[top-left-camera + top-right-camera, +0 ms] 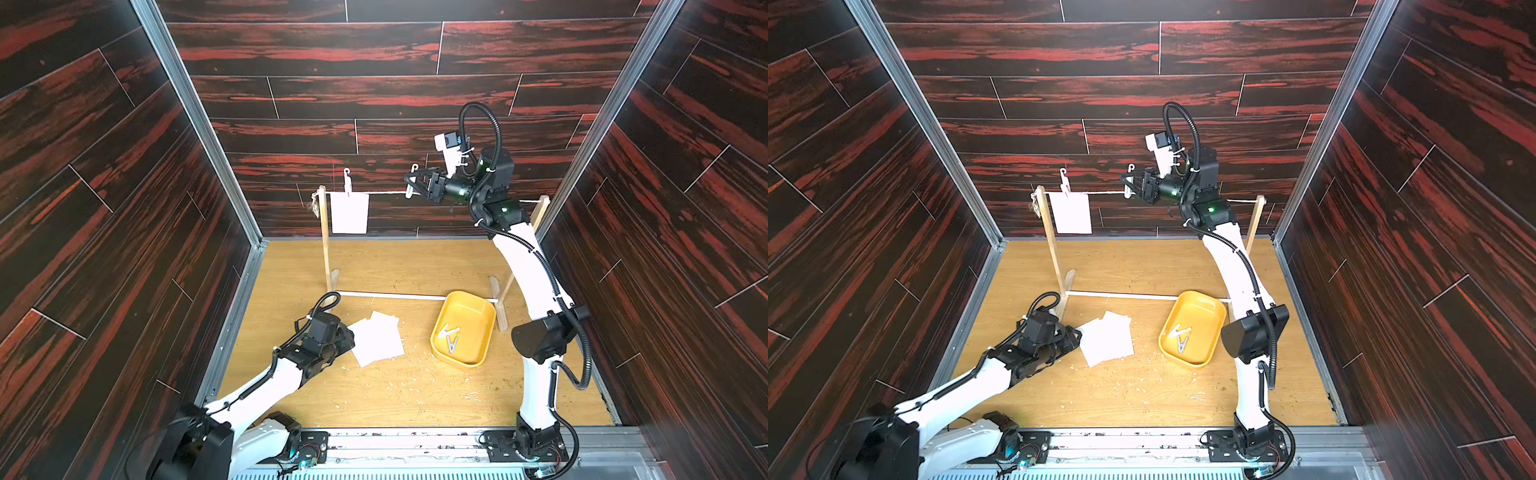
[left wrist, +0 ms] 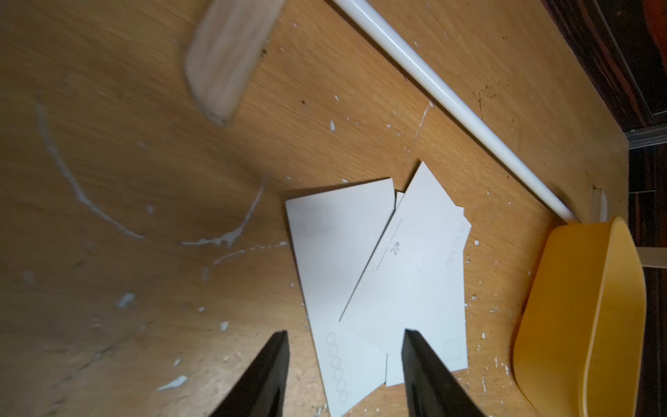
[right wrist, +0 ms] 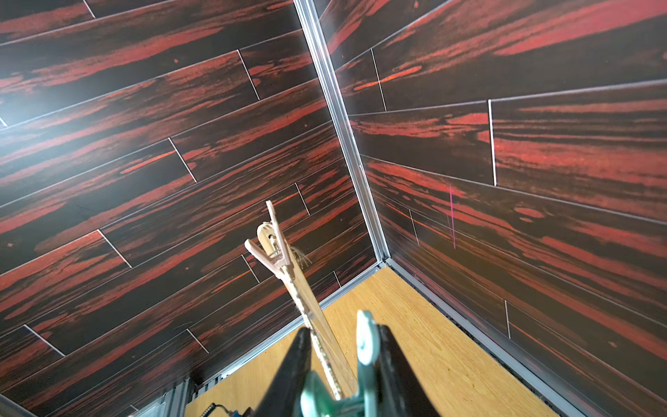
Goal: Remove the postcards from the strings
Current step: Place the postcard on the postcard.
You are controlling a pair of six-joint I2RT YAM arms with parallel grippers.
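Left pincer [image 2: 345, 333]: low over the light wooden worktop [image 1: 374, 395], black fingers spread, nothing pinched between them; in both top views it sits at the left edge of the loose cards.
Left post: light wooden upright [image 1: 326, 241] of the stand, with the thin whitish twine string [image 1: 382, 193] tied at its top.
Hanging postcard: one plain white rectangular paper card [image 1: 349, 212] on the string just beside the left post, held by a small pale hooked clothespin [image 1: 347, 180].
Loose postcards: white cards in an overlapping pile [image 1: 378, 338] flat on the worktop, in front of the stand's thin white bottom rod [image 1: 395, 296]; the left wrist view shows faint printed lines on them [image 2: 397, 270].
Right pincer [image 1: 411, 187]: raised to the string near its middle, fingers pressed onto a second pale hooked clothespin [image 3: 365, 339] that carries no card; the string runs between the fingers.
Tray: shallow yellow plastic dish [image 1: 484, 307] on the worktop, touching the rod, two pale clothespins [image 1: 451, 336] inside.
Right post: light wooden upright [image 1: 508, 291], partly behind the right arm.
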